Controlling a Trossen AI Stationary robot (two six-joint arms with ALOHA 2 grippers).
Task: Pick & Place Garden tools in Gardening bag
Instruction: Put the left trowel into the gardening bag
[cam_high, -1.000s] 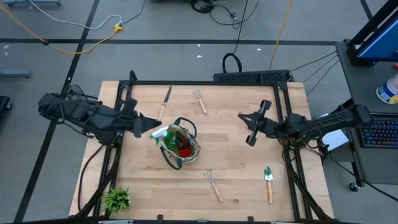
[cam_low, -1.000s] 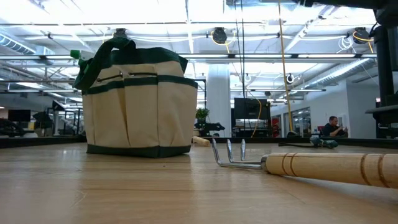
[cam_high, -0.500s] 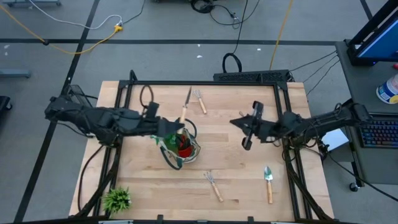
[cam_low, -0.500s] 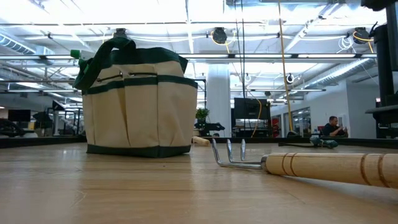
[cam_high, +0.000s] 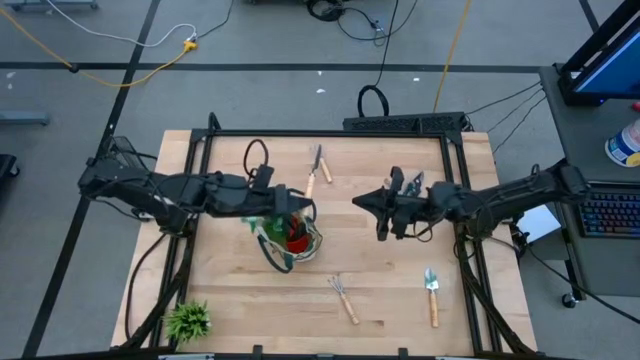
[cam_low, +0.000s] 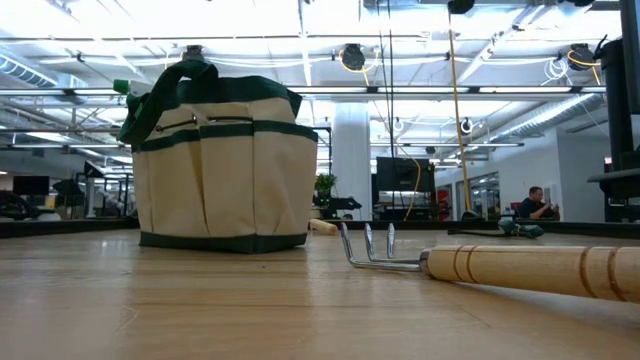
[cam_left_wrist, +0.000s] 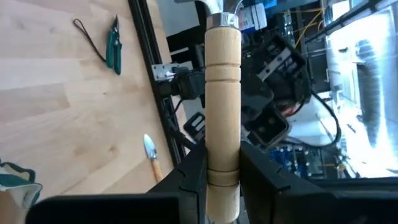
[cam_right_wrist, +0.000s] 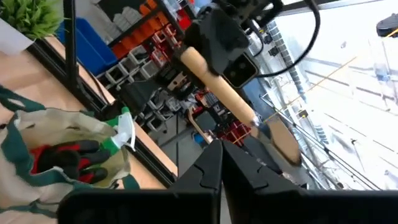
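We see the canvas bag (cam_high: 289, 236) standing upright left of centre on the wooden tabletop (cam_high: 370, 290). It is beige with dark green trim and loop handles, and its side carries open pockets, as the low view shows. Inside its open mouth lie red-and-black gloves (cam_high: 295, 240) and a green spray bottle (cam_right_wrist: 122, 132), whose nozzle end rises just above the rim.

The left hand (cam_high: 291, 203) is over the far edge of the bag. Its fingers (cam_left_wrist: 194, 177) are clamped on the smooth, ringed wooden handle of a trowel (cam_high: 312, 176), which is tilted so that its metal end points toward the far side of the tabletop. The right hand (cam_high: 384, 206) hangs above the middle of the tabletop, right of the bag, its fingers (cam_right_wrist: 208, 171) pressed together and carrying nothing.

Four tools lie loose on the tabletop:
- A rake lies near the far edge.
- A second rake (cam_high: 343, 298), with a wooden handle and bent metal prongs, lies near the front edge, apart from the bag.
- A second trowel (cam_high: 432, 293), with a wooden handle, lies to the right of that rake.
- Dark pruning shears (cam_high: 405, 184) lie partly under the right arm.

A small spiky green plant (cam_high: 188, 320) stands at the front left corner. A black metal frame (cam_high: 330, 133) borders the tabletop. Nothing lies between the bag and the left hand.
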